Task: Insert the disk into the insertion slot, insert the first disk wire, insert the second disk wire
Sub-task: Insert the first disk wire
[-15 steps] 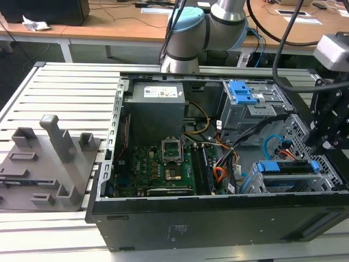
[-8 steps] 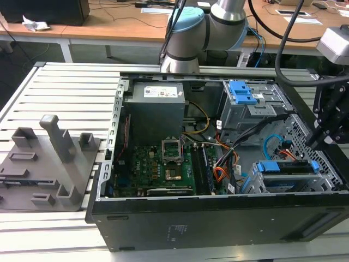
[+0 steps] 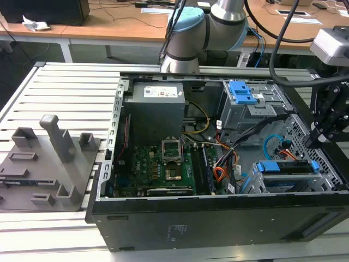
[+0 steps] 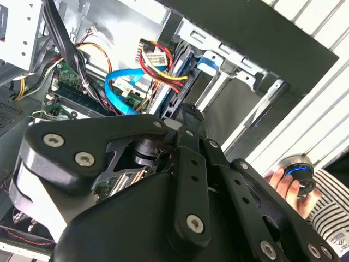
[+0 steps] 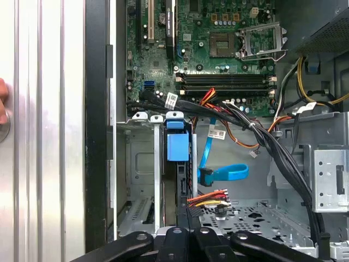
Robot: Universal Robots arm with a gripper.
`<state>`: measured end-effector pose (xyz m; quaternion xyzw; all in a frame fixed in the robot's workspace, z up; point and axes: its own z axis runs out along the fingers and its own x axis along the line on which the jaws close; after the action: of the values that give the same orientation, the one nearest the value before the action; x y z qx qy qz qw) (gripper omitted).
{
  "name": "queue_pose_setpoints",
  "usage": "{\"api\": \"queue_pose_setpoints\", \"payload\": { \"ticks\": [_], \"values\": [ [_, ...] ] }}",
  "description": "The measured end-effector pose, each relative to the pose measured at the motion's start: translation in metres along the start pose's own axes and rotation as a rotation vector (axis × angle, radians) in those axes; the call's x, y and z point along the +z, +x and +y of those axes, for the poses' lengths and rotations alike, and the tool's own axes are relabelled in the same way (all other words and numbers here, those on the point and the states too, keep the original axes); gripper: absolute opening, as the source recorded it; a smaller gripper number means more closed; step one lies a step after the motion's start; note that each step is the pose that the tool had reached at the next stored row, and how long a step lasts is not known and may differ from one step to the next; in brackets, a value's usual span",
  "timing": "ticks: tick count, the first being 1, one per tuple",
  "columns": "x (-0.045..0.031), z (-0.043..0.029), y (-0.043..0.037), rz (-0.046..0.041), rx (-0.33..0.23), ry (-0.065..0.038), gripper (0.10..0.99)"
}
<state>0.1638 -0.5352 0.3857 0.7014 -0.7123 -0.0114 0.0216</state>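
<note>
Looking at the exterior view, the disk (image 3: 286, 168) sits low in the frame toward the exterior view's right. It stands on edge in the insertion slot (image 3: 253, 183) of the open computer case (image 3: 218, 218). That part seems done, though how deep it's seated can't be told. In the first wrist view its blue tab (image 5: 177, 143) pokes out of the cage. The gripper (image 3: 323, 134) hangs just above that corner of the case, at the exterior view's far right. In both wrist views it looks closed with nothing pinched in it.

Trouble spots, as a guess:

- **Loose wires:** The blue cable (image 5: 226, 173) is curled loose just beside the disk, its plug not in anything. The red-and-yellow wires (image 5: 210, 196) lie right next to it. Those ends are small and floppy, so a grab that's a bit off would probably pinch cord instead of plug. The plug would then go in crooked or bend.
- **Cable bundle:** The fat black cable bundle (image 5: 270, 143) runs across near the same spot. The arm could hook it and drag a wire along.
- **Hard push:** Pushing hard on a misaligned plug could also shove the disk around in its slot.
- **Person nearby:** A person's hand (image 4: 281, 183) rests on a round button (image 4: 297, 170) outside the case, near the gripper's side. A wide swing out that way would be bad news.
</note>
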Motion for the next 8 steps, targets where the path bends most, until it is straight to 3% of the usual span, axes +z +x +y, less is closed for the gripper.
{"api": "queue_pose_setpoints", "payload": {
  "ticks": [4,8],
  "values": [
    [0.0052,0.0052,0.0000,0.0000,0.000,0.000,0.106],
    [0.0055,0.0058,0.0000,0.0000,0.000,0.000,0.106]
  ]
}}
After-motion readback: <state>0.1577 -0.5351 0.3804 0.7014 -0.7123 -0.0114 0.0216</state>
